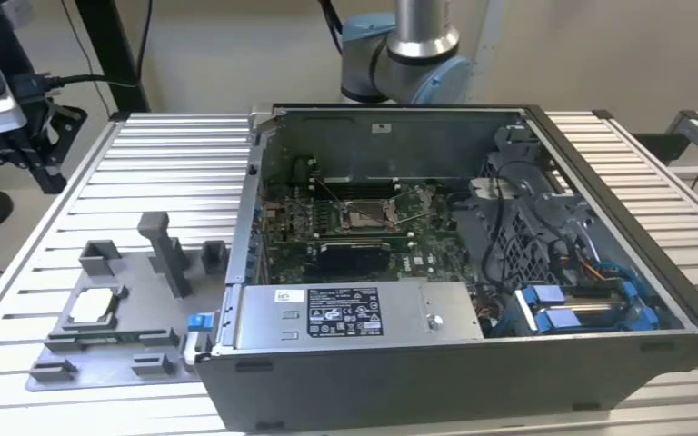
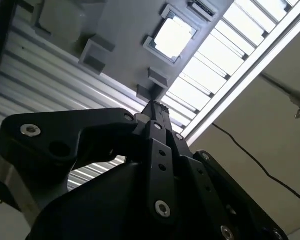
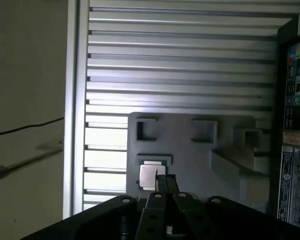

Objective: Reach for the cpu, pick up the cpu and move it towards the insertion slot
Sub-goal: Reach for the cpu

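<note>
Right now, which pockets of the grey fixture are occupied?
The wide low pocket on the fixture's side away from the computer case: the silvery cpu lies in it, and a green memory stick lies in the slotted holders next to it.

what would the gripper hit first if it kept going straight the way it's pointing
Most likely the cpu, or the grey holder right beside it. In the first wrist view the gripper lines up over the cpu's edge. Depth is unclear, so I can't tell which of the two it would meet first.
</note>
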`<action>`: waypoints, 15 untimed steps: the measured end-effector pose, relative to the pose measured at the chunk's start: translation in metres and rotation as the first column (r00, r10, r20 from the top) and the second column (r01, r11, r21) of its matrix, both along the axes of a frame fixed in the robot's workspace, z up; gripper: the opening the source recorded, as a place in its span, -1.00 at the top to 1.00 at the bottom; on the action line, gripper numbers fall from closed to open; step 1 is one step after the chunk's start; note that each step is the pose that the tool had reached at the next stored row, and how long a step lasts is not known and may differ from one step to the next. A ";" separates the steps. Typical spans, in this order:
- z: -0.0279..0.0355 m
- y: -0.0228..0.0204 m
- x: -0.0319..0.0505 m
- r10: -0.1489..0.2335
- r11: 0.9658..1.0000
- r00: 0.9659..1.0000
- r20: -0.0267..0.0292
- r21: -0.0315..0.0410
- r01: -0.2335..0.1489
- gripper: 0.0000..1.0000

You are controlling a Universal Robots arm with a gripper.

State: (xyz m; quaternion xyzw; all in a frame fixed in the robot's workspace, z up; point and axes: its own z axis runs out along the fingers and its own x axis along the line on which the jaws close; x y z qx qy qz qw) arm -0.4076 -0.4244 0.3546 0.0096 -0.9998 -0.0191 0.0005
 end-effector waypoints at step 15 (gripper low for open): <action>-0.0015 -0.0156 -0.0018 0.000 1.000 1.000 0.000 0.001 0.000 -1.00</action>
